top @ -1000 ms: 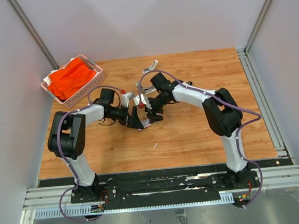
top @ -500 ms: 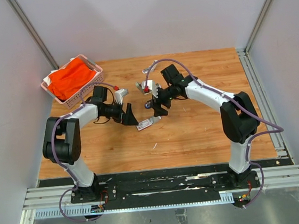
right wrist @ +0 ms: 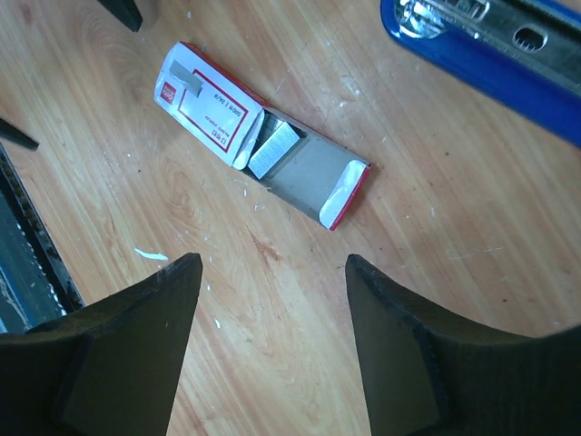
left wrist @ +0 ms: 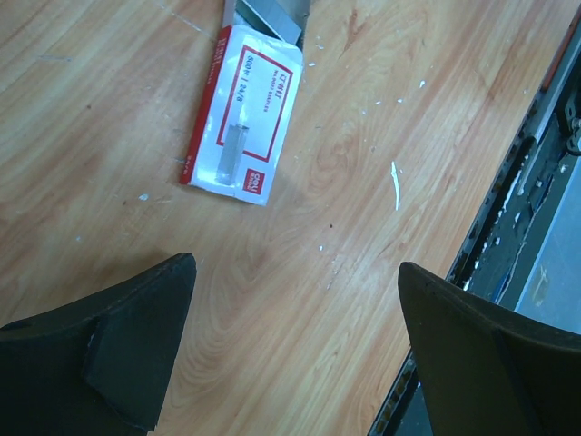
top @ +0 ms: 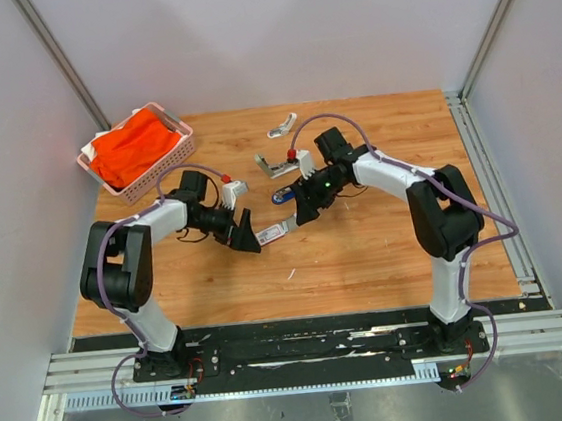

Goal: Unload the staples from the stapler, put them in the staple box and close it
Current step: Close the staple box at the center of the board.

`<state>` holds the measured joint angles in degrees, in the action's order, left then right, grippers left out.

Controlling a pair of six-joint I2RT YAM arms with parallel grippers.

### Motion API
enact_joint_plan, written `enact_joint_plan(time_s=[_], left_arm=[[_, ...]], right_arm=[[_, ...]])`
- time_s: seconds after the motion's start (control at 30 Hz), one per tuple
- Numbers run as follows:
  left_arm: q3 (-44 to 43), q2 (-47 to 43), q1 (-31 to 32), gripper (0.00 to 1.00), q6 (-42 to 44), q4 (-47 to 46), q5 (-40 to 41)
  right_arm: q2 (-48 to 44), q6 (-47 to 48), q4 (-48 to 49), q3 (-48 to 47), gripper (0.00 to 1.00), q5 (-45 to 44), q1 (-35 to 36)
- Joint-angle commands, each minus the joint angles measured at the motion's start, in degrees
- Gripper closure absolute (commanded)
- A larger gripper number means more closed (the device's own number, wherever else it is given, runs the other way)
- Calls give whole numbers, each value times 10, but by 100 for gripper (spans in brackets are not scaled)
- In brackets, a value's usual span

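The blue stapler lies near the table's middle, a little toward the far edge, with a metal part showing on top. Whether it holds any load cannot be told. Its long axis slants across the corner of the right wrist view, just beyond the right gripper and off to one side. A short grey strip of staples sits in the pulled-out tray of the white box, directly ahead of those jaws, which stand wide and empty. The left gripper, opened wider and empty, faces the box from the left-edge side. The right arm is judged nearer the stapler.
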<state>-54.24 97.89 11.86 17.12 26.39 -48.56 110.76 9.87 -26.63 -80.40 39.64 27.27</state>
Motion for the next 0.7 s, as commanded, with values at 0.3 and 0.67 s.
enact_joint_plan(time_s=[0.3,0.67], left_arm=[[-9,27,46,2,-9,-18,4],[-15,47,58,2,-17,-30,8]], right_arm=[[62,-122,29,-2,39,4,-5],[94,-143,50,-23,39,-7,-13]])
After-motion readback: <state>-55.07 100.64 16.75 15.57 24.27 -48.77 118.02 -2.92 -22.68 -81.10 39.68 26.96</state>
